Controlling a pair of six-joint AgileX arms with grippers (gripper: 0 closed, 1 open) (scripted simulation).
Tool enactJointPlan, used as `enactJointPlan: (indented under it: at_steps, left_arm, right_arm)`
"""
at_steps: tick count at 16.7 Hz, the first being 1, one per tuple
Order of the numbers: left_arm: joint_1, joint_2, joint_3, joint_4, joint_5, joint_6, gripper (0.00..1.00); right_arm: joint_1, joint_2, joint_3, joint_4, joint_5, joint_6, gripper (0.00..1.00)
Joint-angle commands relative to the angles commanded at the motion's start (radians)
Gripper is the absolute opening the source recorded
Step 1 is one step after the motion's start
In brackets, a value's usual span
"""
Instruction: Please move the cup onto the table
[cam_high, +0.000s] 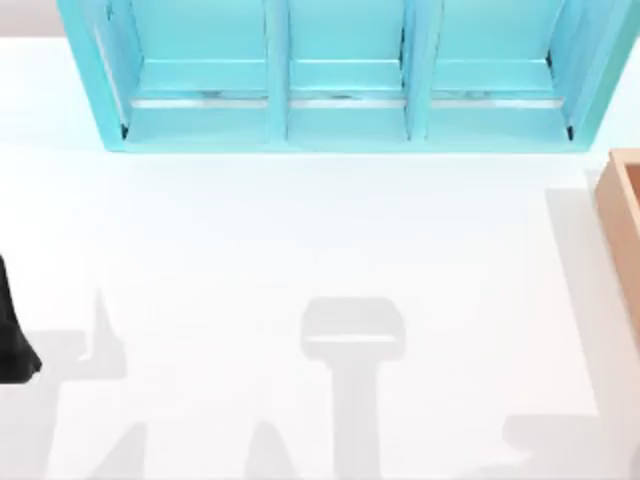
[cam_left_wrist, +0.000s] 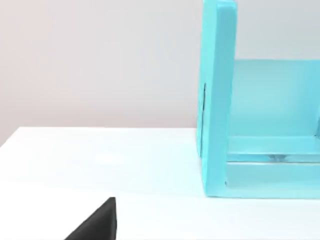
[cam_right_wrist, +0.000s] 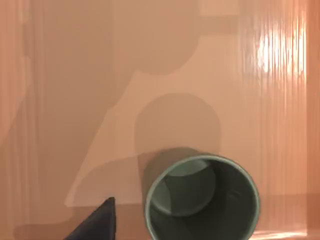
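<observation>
Wooden box (cam_right_wrist: 75, 100) surrounds the cup (cam_right_wrist: 202, 197) near the right gripper (cam_right_wrist: 95, 225); grip state unclear.

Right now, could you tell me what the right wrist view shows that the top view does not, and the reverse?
The right wrist view shows the cup standing upright on the wooden box's tan floor, with a dark fingertip of the right gripper beside it. The top view shows the white table, the light-blue shelf unit and the left arm at the table's left edge. Both show the wooden box.

Left arm (cam_high: 12, 340) is matte black; dark wedge-shaped fingertips (cam_right_wrist: 97, 222), unmarked.
</observation>
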Motion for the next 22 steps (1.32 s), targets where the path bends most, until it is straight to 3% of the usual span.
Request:
enactJointPlan:
  at_steps: [6,12,16,22]
  left_arm:
    - [0.0,0.0,0.0,0.0,0.0,0.0,1.0]
    - [0.0,0.0,0.0,0.0,0.0,0.0,1.0]
    - [0.0,0.0,0.0,0.0,0.0,0.0,1.0]
    - [0.0,0.0,0.0,0.0,0.0,0.0,1.0]
  right_arm:
    - [-0.121,0.308,0.251,-0.277,0.0,-0.119,1.0]
    - [-0.13,0.337,0.276,-0.307,0.0,-0.131,1.0]
    - [-0.13,0.356,0.213,-0.236,0.0,-0.127,1.0]
    - [-0.126,0.427,0.005,0.06,-0.001,-0.123,1.0]
